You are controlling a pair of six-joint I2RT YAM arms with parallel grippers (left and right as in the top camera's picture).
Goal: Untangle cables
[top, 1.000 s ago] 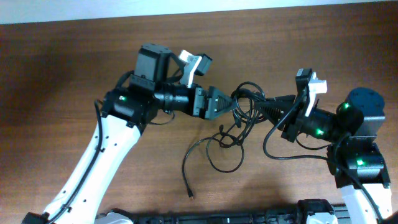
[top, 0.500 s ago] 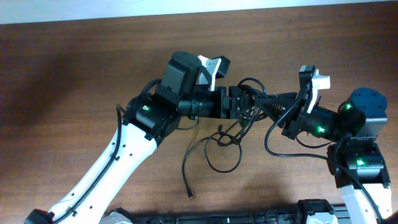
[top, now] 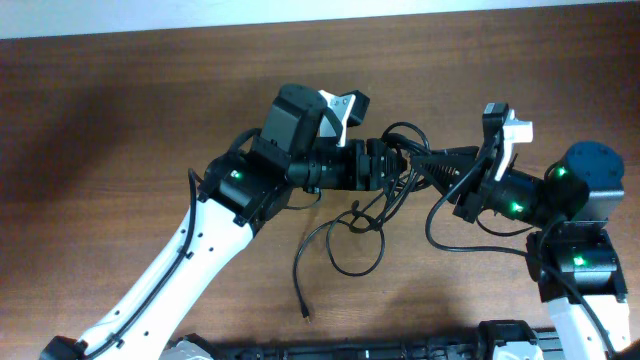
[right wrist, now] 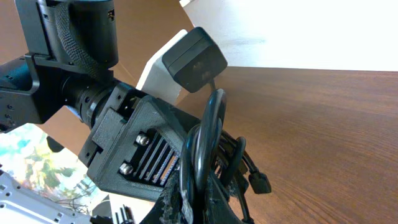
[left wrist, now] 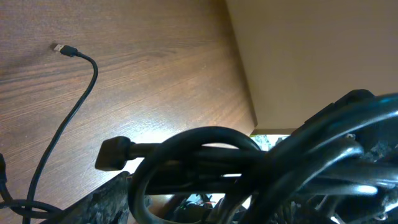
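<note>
Wooden surface [top: 110, 110] lay beneath one bundle of cables [top: 368, 218]; at it, your right fingers [right wrist: 173, 206] clamped its loops, while your left fingers [left wrist: 99, 202] sat buried, grip impossible to tell.

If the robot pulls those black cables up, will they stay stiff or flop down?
Probably floppy: the cables curl in loose loops on the table. Likely light too, being so thin. They may snag, since the loops cross each other.
</note>
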